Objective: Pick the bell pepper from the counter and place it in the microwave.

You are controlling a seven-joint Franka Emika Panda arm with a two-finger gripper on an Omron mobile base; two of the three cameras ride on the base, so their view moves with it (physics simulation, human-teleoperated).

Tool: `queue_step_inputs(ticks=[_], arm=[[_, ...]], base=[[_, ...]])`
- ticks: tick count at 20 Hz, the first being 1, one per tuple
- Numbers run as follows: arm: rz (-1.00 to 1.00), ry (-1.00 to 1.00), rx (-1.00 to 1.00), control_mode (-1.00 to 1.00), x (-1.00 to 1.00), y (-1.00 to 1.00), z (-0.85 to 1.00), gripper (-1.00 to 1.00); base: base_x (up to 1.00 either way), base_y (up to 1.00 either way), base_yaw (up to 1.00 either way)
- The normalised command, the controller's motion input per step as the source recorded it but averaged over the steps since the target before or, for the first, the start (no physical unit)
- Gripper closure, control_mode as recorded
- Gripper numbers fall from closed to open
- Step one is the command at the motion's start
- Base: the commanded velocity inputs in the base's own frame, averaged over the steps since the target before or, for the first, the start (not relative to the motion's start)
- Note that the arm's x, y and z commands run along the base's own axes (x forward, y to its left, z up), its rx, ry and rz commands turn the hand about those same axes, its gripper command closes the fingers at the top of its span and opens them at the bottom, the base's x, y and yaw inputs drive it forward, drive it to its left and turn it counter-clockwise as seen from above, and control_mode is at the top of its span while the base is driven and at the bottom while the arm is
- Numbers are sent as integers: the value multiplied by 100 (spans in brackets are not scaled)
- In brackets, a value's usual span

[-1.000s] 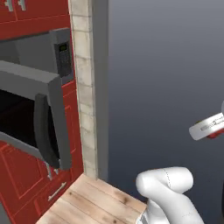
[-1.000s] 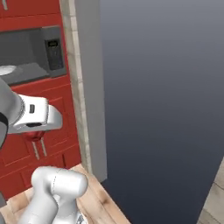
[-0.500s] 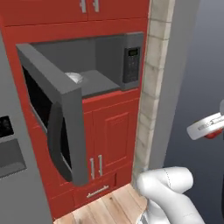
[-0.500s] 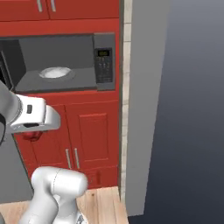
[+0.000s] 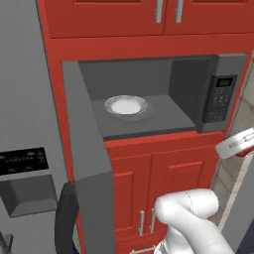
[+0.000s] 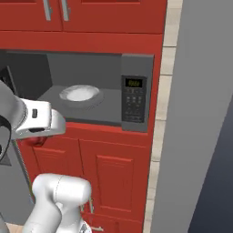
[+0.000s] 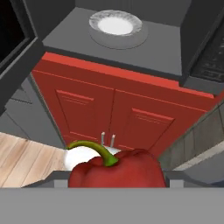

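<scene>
Bell pepper glossy red, curved green stem. Microwave dark grey inside and out, door a lighter grey with a black handle; keypad panel black, small green display. Plate white (greyish rim in the hand view). Cabinets red with silver handles. Fridge grey, black dispenser panel. Floor light wood planks.

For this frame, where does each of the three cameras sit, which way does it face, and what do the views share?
Left base view: behind the arm's left, facing the open microwave; white arm lower right.
Right base view: behind its right, facing the keypad panel; arm lower left.
Hand view: on the hand, looking along the tool over the held bell pepper.
All three share the white plate inside the microwave.
</scene>
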Motion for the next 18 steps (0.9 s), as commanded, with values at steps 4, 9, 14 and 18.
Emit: queue_step_inputs(ticks=[4, 9, 14, 18], arm=[[0, 0, 0, 100, 0, 0, 0, 100], [0, 0, 0, 100, 0, 0, 0, 100], [0, -1, 0, -100, 0, 5, -4, 100], [0, -30, 0, -100, 46, 41, -32, 100]], base=[[83, 9, 28], [10, -1, 2], [-13, 1, 0], [0, 0, 0]])
